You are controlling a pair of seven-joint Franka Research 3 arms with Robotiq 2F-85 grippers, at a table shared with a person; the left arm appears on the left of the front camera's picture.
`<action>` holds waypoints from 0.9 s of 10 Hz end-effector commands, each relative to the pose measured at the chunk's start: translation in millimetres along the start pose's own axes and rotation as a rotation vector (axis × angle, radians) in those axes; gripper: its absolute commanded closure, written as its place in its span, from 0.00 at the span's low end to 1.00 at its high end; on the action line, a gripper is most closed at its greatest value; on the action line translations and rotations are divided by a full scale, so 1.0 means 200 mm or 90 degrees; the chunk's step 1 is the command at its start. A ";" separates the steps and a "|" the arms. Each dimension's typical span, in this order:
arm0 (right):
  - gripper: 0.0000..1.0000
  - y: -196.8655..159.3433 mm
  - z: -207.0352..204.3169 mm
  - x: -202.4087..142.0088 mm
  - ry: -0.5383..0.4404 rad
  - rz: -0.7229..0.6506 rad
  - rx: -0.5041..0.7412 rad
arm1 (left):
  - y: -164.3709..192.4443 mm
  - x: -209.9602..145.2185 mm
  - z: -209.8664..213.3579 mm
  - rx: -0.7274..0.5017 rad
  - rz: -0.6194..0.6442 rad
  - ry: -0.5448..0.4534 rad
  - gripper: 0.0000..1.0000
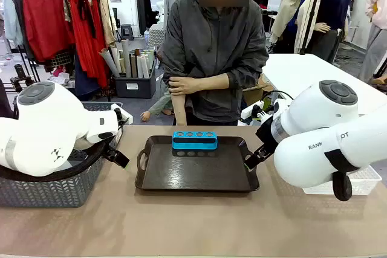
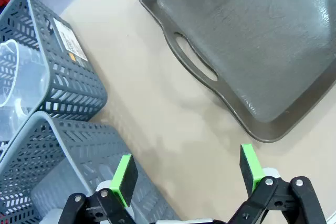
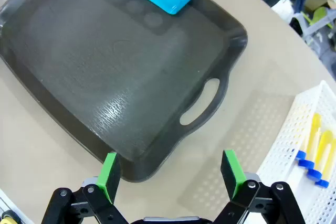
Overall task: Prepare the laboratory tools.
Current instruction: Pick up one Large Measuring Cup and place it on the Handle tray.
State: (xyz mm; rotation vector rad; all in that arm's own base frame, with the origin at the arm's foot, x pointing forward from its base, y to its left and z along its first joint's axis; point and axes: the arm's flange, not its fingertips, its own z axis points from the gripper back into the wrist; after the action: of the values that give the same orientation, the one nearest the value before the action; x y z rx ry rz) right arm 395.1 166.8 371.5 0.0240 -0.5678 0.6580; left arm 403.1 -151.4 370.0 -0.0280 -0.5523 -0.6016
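The left gripper (image 2: 187,170) and right gripper (image 3: 170,172) each hung with green-padded jaws spread wide and empty beside a dark brown handled plastic tray (image 3: 105,77).

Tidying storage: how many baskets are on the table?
3. A grey basket and a second grey basket at the robot's left; a white basket at its right. Others may be hidden.

One dark brown handled plastic tray (image 1: 196,176), one blue four-hole rack (image 1: 194,141), two grey slotted baskets (image 2: 79,87), one white perforated basket (image 3: 294,140), one clear beaker (image 2: 21,72), several yellow blue-capped tubes (image 3: 315,129)
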 end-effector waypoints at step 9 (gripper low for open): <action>0.00 0.00 0.00 0.00 0.000 0.000 0.000 | 0.00 0.00 0.00 0.000 0.000 0.000 0.00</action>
State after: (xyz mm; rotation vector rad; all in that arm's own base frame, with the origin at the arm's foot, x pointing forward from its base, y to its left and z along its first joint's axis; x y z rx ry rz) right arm 395.1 167.0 371.4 0.0235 -0.5679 0.6587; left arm 403.1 -151.4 370.0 -0.0280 -0.5523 -0.6017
